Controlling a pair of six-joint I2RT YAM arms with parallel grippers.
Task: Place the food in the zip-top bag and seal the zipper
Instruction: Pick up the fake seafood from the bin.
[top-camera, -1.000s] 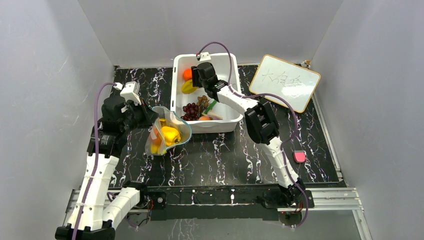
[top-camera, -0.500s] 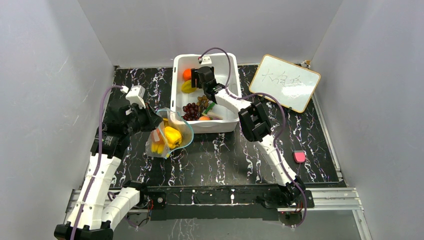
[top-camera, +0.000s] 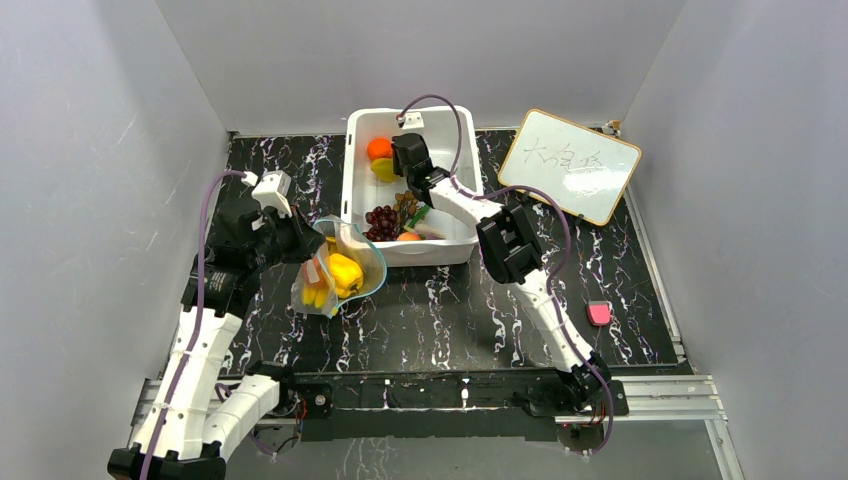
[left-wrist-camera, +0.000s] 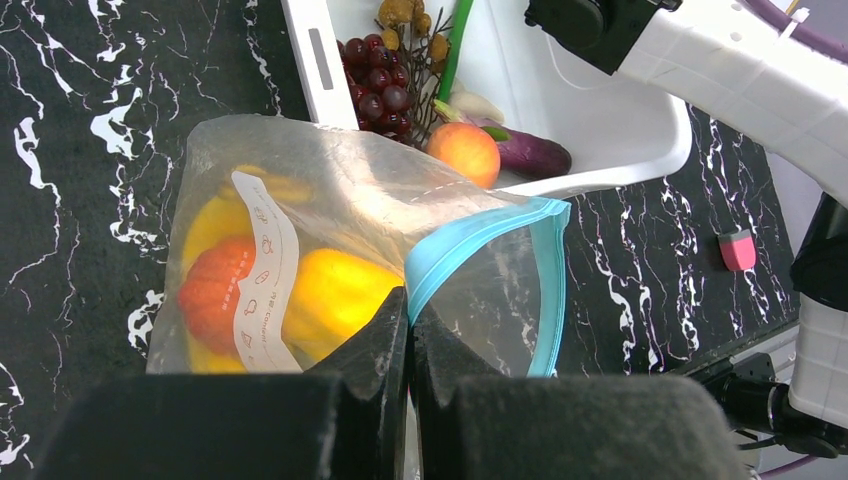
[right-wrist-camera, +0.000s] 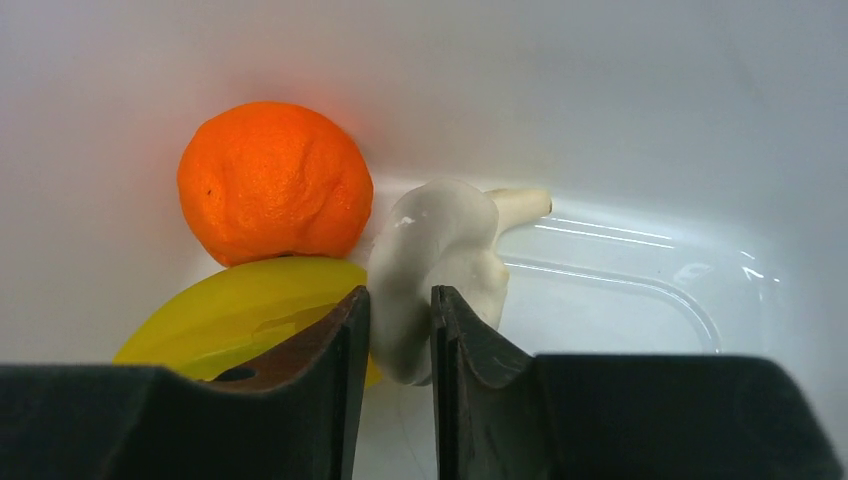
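Shifted slightly right, uncovering the orange (right-wrist-camera: 270, 180) in the tub's (top-camera: 352, 195) far end, the right claw (right-wrist-camera: 400, 330) now pinches the white garlic (right-wrist-camera: 440, 250) beside it, while the left claw (left-wrist-camera: 410, 330), clamped on the zipper (left-wrist-camera: 480, 225), holds the part-filled zip-top bag (left-wrist-camera: 330, 200) agape left of the tub to receive it

Your clear zip-top bag (left-wrist-camera: 330, 200) gapes, teal zipper (left-wrist-camera: 480, 238) unsealed, yellow pepper (left-wrist-camera: 335, 295) inside; garlic (right-wrist-camera: 440, 255) and orange (right-wrist-camera: 272, 180) sit in the tub (top-camera: 351, 200)

The tub (top-camera: 352, 185) is sitting ahead of me, the whiteboard (top-camera: 570, 165) lying right of it and the bag (top-camera: 340, 270) hanging at its front-left corner from my left gripper (left-wrist-camera: 408, 310). In its far corner, garlic (right-wrist-camera: 440, 250) is sitting between my right gripper (right-wrist-camera: 400, 298) fingers, with orange (right-wrist-camera: 272, 182) and star fruit to its left.
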